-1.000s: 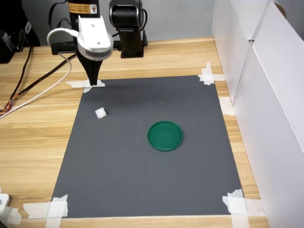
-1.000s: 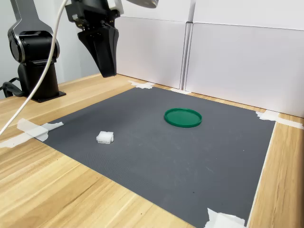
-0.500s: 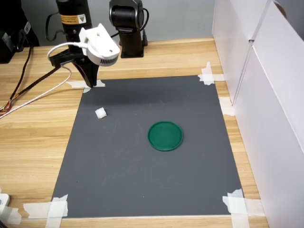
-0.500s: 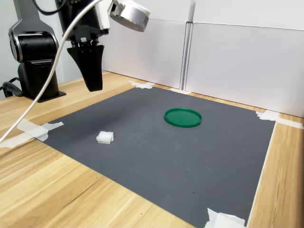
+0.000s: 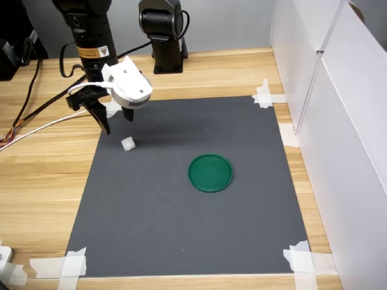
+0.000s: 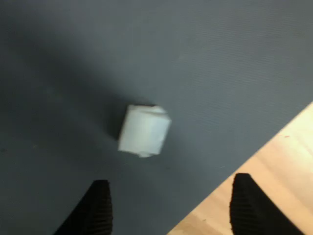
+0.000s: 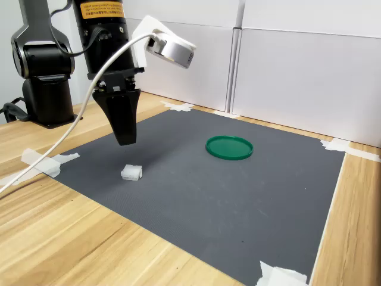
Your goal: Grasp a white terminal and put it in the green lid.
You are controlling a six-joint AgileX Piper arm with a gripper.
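The white terminal point(image 5: 127, 144) point(image 7: 131, 173) lies on the dark grey mat point(image 5: 181, 229) near the first exterior view's left edge of the mat. My gripper point(image 5: 118, 122) point(image 7: 125, 138) hangs open just above and behind it, touching nothing. In the wrist view the terminal point(image 6: 144, 129) shows as a blurred white cube ahead of the two black fingertips point(image 6: 97, 208), which stand wide apart with nothing between them. The green lid point(image 5: 210, 173) point(image 7: 229, 147) lies flat and empty near the mat's middle, well apart from the terminal.
White panels point(image 5: 338, 121) point(image 7: 297, 77) wall off the first exterior view's right side. The arm's black base point(image 5: 161, 36) stands on the wooden table behind the mat. Cables point(image 5: 36, 115) run over the table at the first exterior view's left. White tape strips point(image 5: 299, 257) hold the mat's corners.
The gripper has come down and forward from the mat's back corner to just above the terminal, and its fingers have spread apart. Terminal and lid have not moved.
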